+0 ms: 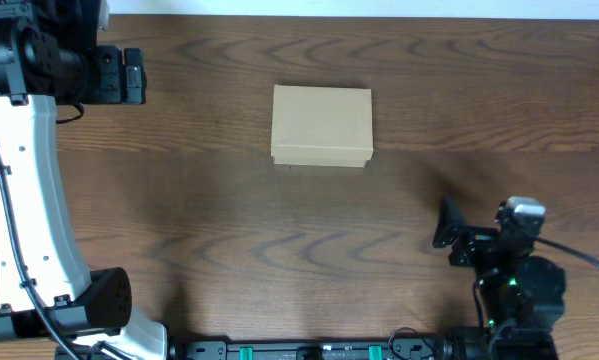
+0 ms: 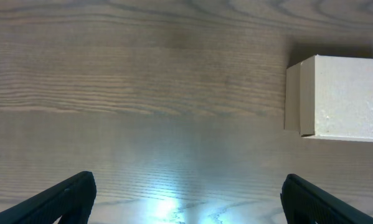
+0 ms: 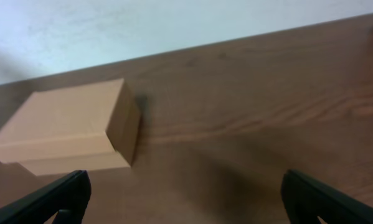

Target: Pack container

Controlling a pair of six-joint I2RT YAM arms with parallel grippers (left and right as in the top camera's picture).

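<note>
The container (image 1: 322, 124) is a plain brown cardboard box with its lid shut, lying on the wooden table a little behind the middle. It also shows at the right edge of the left wrist view (image 2: 339, 96) and at the left of the right wrist view (image 3: 71, 127). My left gripper (image 1: 131, 75) is open and empty at the far left, well apart from the box; its fingertips frame bare wood (image 2: 186, 196). My right gripper (image 1: 446, 228) is open and empty at the near right, apart from the box (image 3: 183, 199). No tape rolls are in view.
The white left arm (image 1: 24, 190) runs along the table's left side. The right arm's base and cables (image 1: 519, 290) sit at the near right corner. A pale wall (image 3: 142, 25) lies beyond the table's far edge.
</note>
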